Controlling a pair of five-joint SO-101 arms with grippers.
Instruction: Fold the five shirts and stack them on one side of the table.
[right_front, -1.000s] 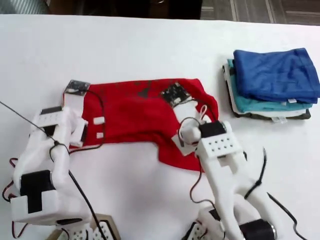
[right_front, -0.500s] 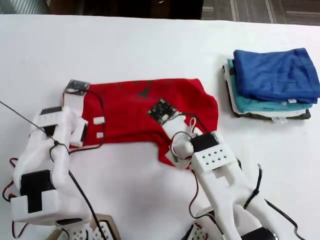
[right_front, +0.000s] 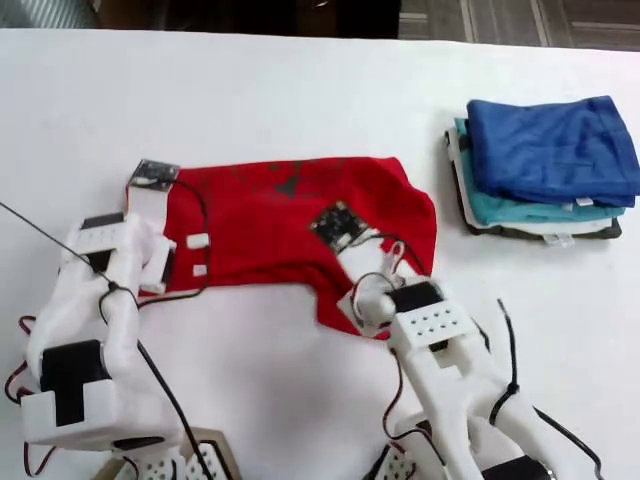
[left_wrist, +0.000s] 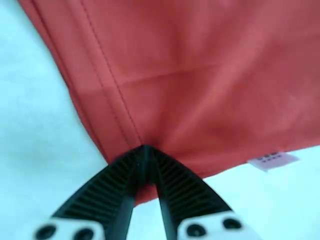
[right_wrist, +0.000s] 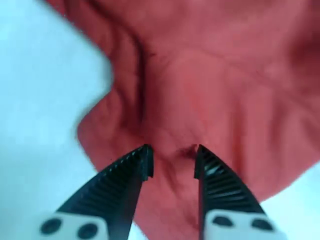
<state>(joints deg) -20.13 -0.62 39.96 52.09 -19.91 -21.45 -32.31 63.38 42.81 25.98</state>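
White table (right_front: 300, 80) carries your red shirt (right_front: 260, 225) near the middle and a stack of folded shirts (right_front: 545, 165) (blue on top) toward your right side. Your left gripper (left_wrist: 145, 152) pinches the red shirt's hem, jaws pressed together; your right gripper (right_wrist: 172, 155) hovers, spread, over its crumpled near edge.

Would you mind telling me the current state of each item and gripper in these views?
red shirt: lying rumpled on the table, not yet stacked.
stack of shirts: folded, piled at one side, blue on top.
left gripper: jaws shut on the red shirt's edge.
right gripper: jaws open, over the red shirt.
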